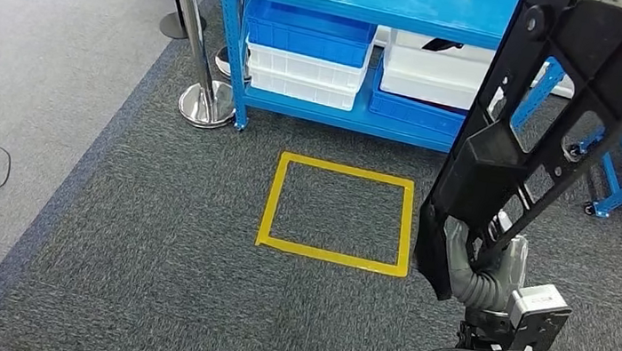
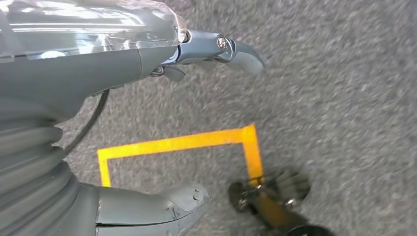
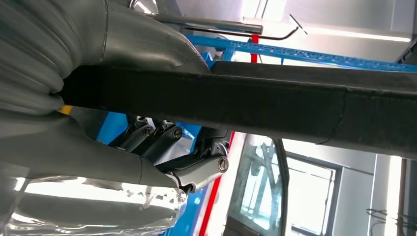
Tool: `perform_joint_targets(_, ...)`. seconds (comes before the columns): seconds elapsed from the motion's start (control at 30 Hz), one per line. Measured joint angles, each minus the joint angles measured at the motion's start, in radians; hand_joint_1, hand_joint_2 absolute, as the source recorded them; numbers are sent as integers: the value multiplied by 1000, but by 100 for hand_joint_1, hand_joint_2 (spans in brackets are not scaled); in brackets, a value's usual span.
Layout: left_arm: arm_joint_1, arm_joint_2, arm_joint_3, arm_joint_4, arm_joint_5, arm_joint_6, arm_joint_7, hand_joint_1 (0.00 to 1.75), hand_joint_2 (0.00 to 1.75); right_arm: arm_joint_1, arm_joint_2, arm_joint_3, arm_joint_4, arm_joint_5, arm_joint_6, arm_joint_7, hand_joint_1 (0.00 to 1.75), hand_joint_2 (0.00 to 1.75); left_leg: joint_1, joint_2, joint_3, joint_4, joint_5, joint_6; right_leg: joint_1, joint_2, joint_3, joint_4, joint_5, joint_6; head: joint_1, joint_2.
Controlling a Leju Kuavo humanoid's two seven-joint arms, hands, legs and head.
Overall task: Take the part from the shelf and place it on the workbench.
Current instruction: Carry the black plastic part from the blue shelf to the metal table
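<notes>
Grey carpet (image 1: pixel 148 236) with a yellow taped square (image 1: pixel 338 215) lay before the blue shelf (image 1: pixel 347 1) of bins in the head view; my right hand (image 1: pixel 484 264) gripped the long black part (image 1: pixel 527 139), raised upright. Left wrist view: left hand (image 2: pixel 147 64) held nothing, fingers apart over carpet. Right wrist view: fingers (image 3: pixel 162 142) wrapped around the part's bar.
</notes>
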Motion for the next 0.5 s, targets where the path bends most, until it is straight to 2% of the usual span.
perform_joint_targets(0.03,0,0,-1,0,-2,-2,0,0,175,-1,0,0,0,1,-1,-1,175,175,-1,0,-13,9,6,-4,3,0,48,-68,-12,-5,0,0)
perform_joint_targets(0.07,0,0,-2,0,-2,-3,0,0,175,-2,0,0,0,3,-2,-2,175,175,-2,-1,-22,14,14,-9,6,0,82,-124,-33,-10,0,0)
perform_joint_targets(0.1,1,0,-2,0,-3,-3,-1,0,175,-2,0,0,0,4,-4,-3,175,175,-2,-1,-27,17,22,-14,10,0,99,-160,-52,-15,-1,0)
perform_joint_targets(0.17,3,2,-4,0,-6,-3,-1,0,175,4,0,0,0,5,-10,-6,175,175,-1,-1,-32,15,37,-26,10,-1,97,-178,-48,-26,0,0)
perform_joint_targets(0.2,4,4,-5,0,-7,-3,-2,0,175,7,0,0,0,5,-12,-7,175,175,0,-2,-37,19,29,-32,8,-2,89,-180,-38,-33,1,0)
perform_joint_targets(0.23,6,6,-5,0,-8,-2,-1,0,175,11,0,0,0,5,-14,-8,175,175,1,-4,-46,39,0,-38,4,-3,79,-183,-27,-40,-1,0)
perform_joint_targets(0.27,8,7,-5,0,-6,-1,1,0,175,14,0,-1,0,7,-16,-10,175,175,4,-5,-59,78,-46,-43,2,-2,67,-186,-15,-45,-2,0)
perform_joint_targets(0.33,9,8,-5,0,-2,1,7,0,175,23,0,-5,-1,11,-15,-13,175,175,9,-5,-88,199,-145,-52,2,4,40,-185,7,-49,-7,0)
perform_joint_targets(0.37,9,8,-5,0,-1,2,10,0,175,29,0,-9,-2,10,-12,-14,175,175,12,-5,-97,259,-161,-55,2,8,27,-184,18,-47,-7,0)
perform_joint_targets(0.4,9,8,-5,0,-2,4,13,0,175,36,0,-13,-2,8,-7,-15,175,175,14,-5,-97,300,-152,-57,2,13,13,-183,28,-44,-7,0)
perform_joint_targets(0.43,9,8,-5,0,-2,5,14,0,175,42,0,-18,-2,4,-2,-15,175,175,16,-6,-82,309,-123,-57,1,18,0,-182,38,-41,-8,0)
perform_joint_targets(0.47,9,8,-5,0,-3,6,15,0,175,48,0,-23,-2,-1,3,-15,175,175,17,-11,-49,280,-91,-56,0,26,-13,-180,47,-37,-8,0)
perform_joint_targets(0.5,9,9,-5,0,-3,7,16,0,175,53,0,-28,-2,-5,7,-16,175,175,19,-27,0,219,-73,-53,-1,35,-23,-177,55,-33,-8,0)
